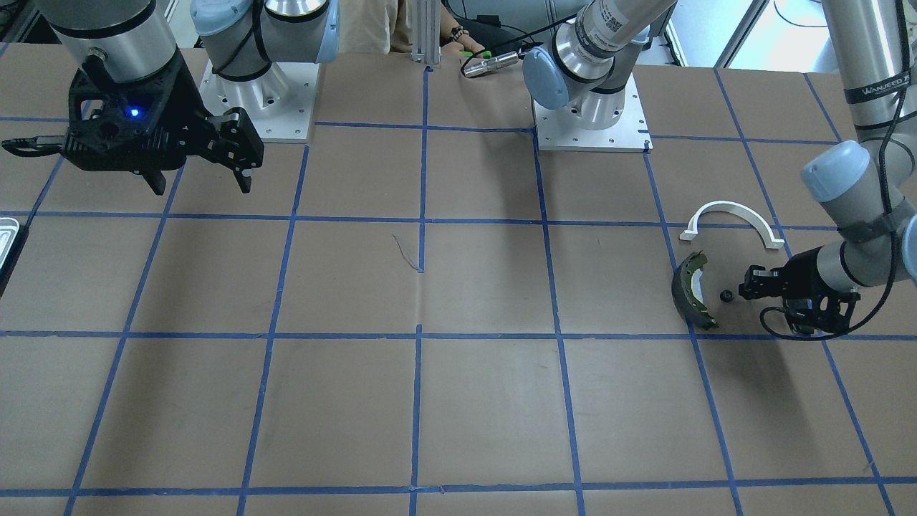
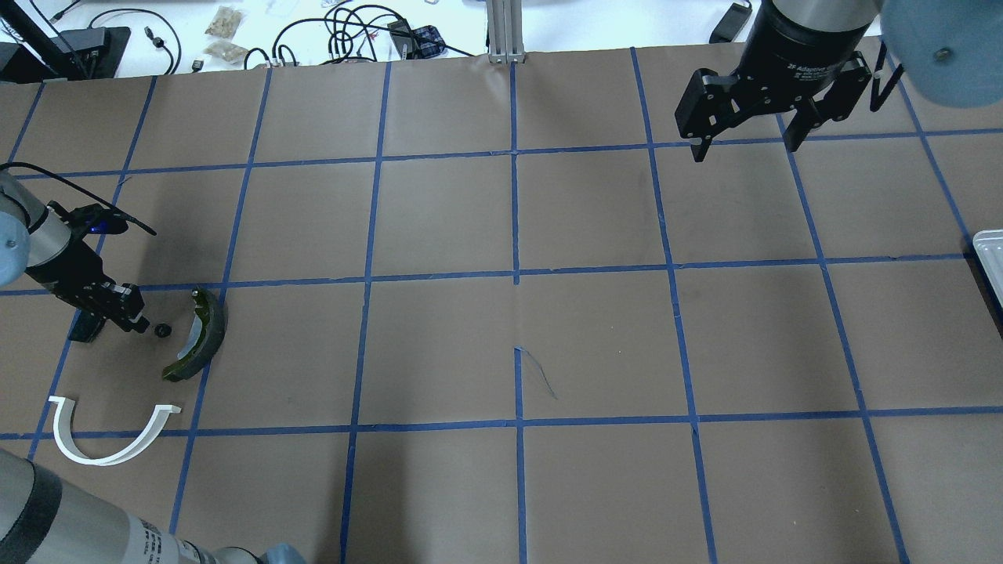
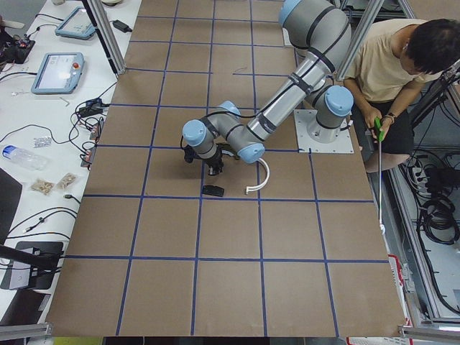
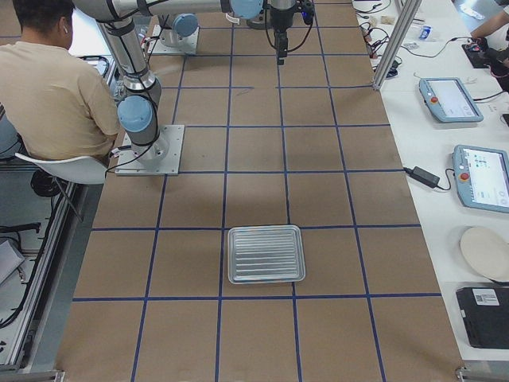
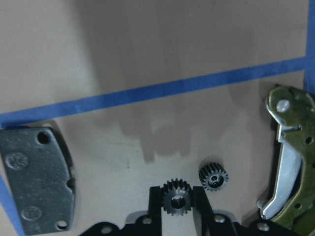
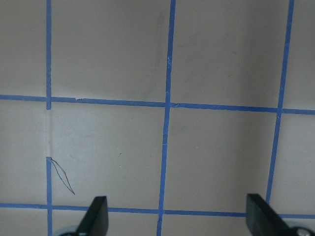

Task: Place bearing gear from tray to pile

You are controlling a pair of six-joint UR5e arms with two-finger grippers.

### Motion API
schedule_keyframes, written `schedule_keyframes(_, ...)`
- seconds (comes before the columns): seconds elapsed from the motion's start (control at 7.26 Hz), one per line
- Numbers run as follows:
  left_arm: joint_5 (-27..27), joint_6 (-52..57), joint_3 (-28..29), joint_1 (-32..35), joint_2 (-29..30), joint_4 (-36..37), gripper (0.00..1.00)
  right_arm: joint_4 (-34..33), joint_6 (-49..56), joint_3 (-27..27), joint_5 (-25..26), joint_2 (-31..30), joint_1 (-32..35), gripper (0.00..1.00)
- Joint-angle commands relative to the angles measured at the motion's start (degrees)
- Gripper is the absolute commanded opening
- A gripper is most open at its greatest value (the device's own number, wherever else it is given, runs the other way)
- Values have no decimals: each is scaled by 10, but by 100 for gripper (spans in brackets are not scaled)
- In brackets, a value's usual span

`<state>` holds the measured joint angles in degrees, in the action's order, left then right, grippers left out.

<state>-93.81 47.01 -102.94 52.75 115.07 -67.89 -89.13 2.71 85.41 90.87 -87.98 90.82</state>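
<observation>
In the left wrist view my left gripper [image 5: 178,209] is shut on a small black bearing gear [image 5: 177,200], low over the table. A second gear [image 5: 213,176] lies just beside it on the paper, also seen in the overhead view [image 2: 162,330]. The pile surrounds them: the grey-black brake pad [image 5: 39,179], the olive-green brake shoe [image 5: 290,162] [image 2: 200,333] and the white arch [image 2: 110,431]. My right gripper [image 2: 744,145] hangs open and empty, far from the pile. The silver tray [image 4: 266,254] looks empty; its edge shows in the overhead view [image 2: 991,251].
The table is brown paper with a blue tape grid. A person [image 3: 402,72] sits at the robot's side of the table. The two arm bases [image 1: 591,118] stand at the far edge in the front-facing view.
</observation>
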Motion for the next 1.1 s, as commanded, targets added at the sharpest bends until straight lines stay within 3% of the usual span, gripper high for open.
schedule_keyframes(0.0, 0, 0, -8, 0, 1, 1, 0, -3, -1, 0, 3, -1, 0, 100)
schedule_keyframes(0.69, -4, 7, -9, -1, 1, 1, 0, -6, 3, 0, 2, -2, 0, 100)
schedule_keyframes(0.96, -6, 6, -8, -1, 2, 1, 29, -6, 0, 0, 2, -3, 0, 100)
